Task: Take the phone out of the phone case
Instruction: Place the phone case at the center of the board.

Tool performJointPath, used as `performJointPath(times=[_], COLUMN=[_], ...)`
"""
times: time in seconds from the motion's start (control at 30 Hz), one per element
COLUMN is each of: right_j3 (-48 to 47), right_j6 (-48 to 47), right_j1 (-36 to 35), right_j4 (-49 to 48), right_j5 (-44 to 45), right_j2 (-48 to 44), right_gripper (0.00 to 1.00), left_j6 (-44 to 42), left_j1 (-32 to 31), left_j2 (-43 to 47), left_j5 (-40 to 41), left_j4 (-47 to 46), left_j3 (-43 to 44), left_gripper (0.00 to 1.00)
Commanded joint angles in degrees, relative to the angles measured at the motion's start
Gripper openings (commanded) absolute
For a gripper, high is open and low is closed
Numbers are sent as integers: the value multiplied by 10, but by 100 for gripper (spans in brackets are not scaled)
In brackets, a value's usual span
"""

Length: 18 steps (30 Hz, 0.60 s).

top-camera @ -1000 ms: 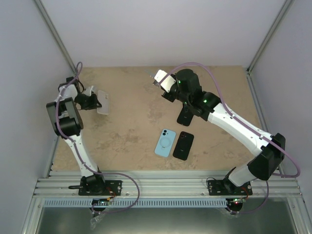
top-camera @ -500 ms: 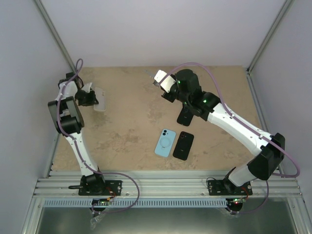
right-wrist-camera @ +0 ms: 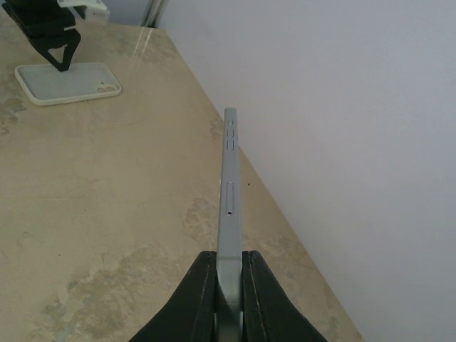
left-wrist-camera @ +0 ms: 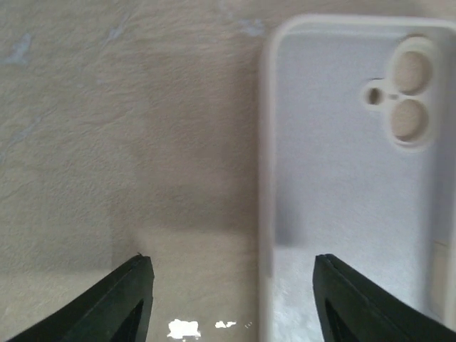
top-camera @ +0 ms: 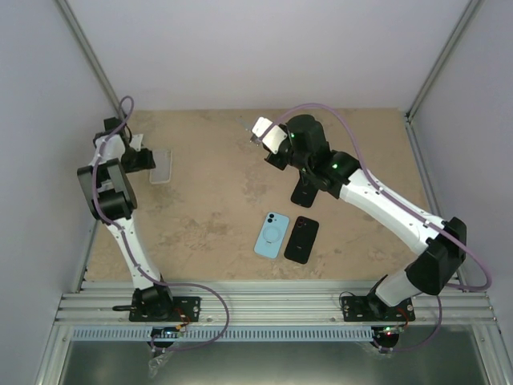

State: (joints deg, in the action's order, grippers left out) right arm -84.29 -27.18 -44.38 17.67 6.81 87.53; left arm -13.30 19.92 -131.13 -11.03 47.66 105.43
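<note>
Holding the phone [right-wrist-camera: 229, 178] clear of its case [left-wrist-camera: 349, 178], mid-air!
The right jaws pinch the phone edge-on, upper centre of the top view. The empty case lies on the table [top-camera: 224, 208] at upper left, under the left jaws, which are spread wide around nothing. The danger is that thin-edge grip: one tilt or jolt and the phone could slip and drop.

The left arm [top-camera: 132, 249] and right arm [top-camera: 385, 204] have white links and black joints, each trailed by a purple cable [top-camera: 321, 105]; green lights [top-camera: 333, 167] dot the right; fingers [left-wrist-camera: 121, 299] are black, tapered
</note>
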Motion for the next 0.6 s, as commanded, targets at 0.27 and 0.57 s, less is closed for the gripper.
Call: performJointPath(times=[0.27, 0.57], right_j3=[-57, -51], right_j6=[-35, -85], right_j1=[-8, -31], right_j4=[-95, -202], right_j5=[57, 145], right_j2=[29, 44], right_gripper=[1, 0], left_j6=[220, 494], left_j1=[-7, -36], left_j2=[271, 395], left_j5=[-296, -426], left_j4=[-134, -344], left_j3=[-82, -176], left_gripper=[82, 89])
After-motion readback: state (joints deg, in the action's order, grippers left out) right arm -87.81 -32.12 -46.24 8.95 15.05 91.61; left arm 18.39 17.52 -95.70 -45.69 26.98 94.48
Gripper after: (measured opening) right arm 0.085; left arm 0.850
